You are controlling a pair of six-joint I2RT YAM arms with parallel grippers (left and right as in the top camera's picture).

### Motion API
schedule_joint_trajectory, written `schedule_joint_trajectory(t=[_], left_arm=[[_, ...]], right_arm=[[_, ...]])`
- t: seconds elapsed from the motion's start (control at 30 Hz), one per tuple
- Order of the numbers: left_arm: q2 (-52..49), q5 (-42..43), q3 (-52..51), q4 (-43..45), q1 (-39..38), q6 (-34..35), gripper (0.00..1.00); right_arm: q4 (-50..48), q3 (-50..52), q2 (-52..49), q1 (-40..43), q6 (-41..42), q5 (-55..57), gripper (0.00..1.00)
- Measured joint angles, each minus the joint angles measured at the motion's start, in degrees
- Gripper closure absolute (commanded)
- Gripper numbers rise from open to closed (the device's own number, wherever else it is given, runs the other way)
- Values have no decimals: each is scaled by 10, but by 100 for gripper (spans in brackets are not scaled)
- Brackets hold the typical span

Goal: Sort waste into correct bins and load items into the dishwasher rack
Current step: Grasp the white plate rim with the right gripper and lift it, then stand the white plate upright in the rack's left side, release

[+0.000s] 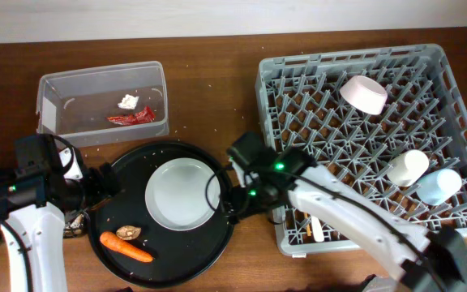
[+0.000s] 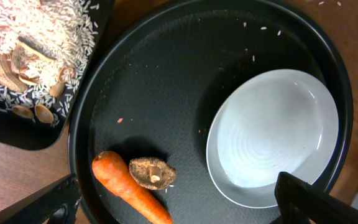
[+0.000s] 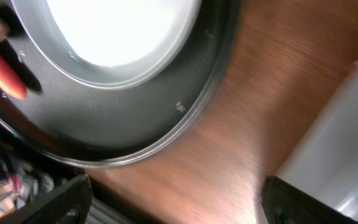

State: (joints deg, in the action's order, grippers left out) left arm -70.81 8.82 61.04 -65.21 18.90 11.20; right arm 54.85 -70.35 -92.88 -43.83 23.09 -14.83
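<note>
rack point(image 1: 347, 53): grey crate on the right of the table, already partly loaded.
round tray point(image 1: 193, 247): big black one, front-centre, between the two arms. Plate, carrot and lump were sat on it.
clear tub point(image 1: 100, 71): back left, well apart from the rack. Dry trash was found inside.
black tray point(image 2: 17, 127): shallow rect. one just beside the round tray's left rim, mostly hidden under the L arm from overhead. Rice point(image 2: 48, 31) and food scraps were piled in it.
plate point(image 1: 181, 193): white and empty, lying flat on the round tray toward its right side. Not yet racked.
L gripper point(image 2: 179, 208): jaws spread wide, nothing held, hung over the round tray's left part.
R gripper point(image 3: 179, 199): jaws also wide and empty, at the tray's right rim, just beside the plate edge.
bowl point(image 1: 363, 93): in the rack, tipped on the pegs near the back.
white cup point(image 1: 408, 166) + blue cup point(image 1: 440, 185): laid side by side in the rack near its right wall.
carrot point(image 1: 126, 246): front-left of the round tray.
wrapper point(image 1: 132, 118): red, in the tub.
lump point(image 1: 130, 234): brown, right up against the carrot.
tissue point(image 1: 128, 101): in the tub, just behind the wrapper.
step: prob. clearing the round tray. The plate looked to be lined up for the R side.
next: plate rim would need to be pinched and stood btwn the pegs. Carrot + lump should prob. be moved to the black tray.
</note>
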Motion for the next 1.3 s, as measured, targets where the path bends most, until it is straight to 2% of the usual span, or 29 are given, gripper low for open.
schedule_joint_trajectory(t=[0.1,0.27,0.33,0.4,0.43,0.5,0.53,0.6,0.73,0.87,0.9,0.97,1.07,1.17,1.3], left_arm=[[0,0,-1,3,0,0,1],[0,2,-7,8,0,0,1],[0,2,-13,10,0,0,1],[0,2,-14,12,0,0,1],[0,2,-15,12,0,0,1],[0,2,-15,12,0,0,1],[0,2,-15,12,0,0,1],[0,2,-15,12,0,0,1],[0,2,-15,12,0,0,1],[0,2,-15,13,0,0,1],[0,2,-16,14,0,0,1],[0,2,-16,14,0,0,1],[0,2,-16,14,0,0,1],[0,2,-16,14,0,0,1],[0,2,-16,16,0,0,1]], right_arm=[[-90,-1,-49,-30,16,3,17],[-178,-1,-121,-36,62,24,18],[-199,-1,-140,-36,79,33,26],[-210,-2,-157,-36,99,39,39],[-212,-2,-168,-36,113,44,51],[-217,-2,-186,-36,134,54,67],[-223,-2,-188,-36,143,57,83],[-228,-2,-191,-36,148,59,95],[-221,-8,-192,-33,155,58,96],[-59,-85,-168,18,133,119,96],[17,-163,-122,66,94,185,96],[95,-239,-89,99,61,240,96],[125,-323,6,175,-3,382,96],[148,-322,18,238,-40,546,96],[151,-297,-26,267,-33,695,96]])
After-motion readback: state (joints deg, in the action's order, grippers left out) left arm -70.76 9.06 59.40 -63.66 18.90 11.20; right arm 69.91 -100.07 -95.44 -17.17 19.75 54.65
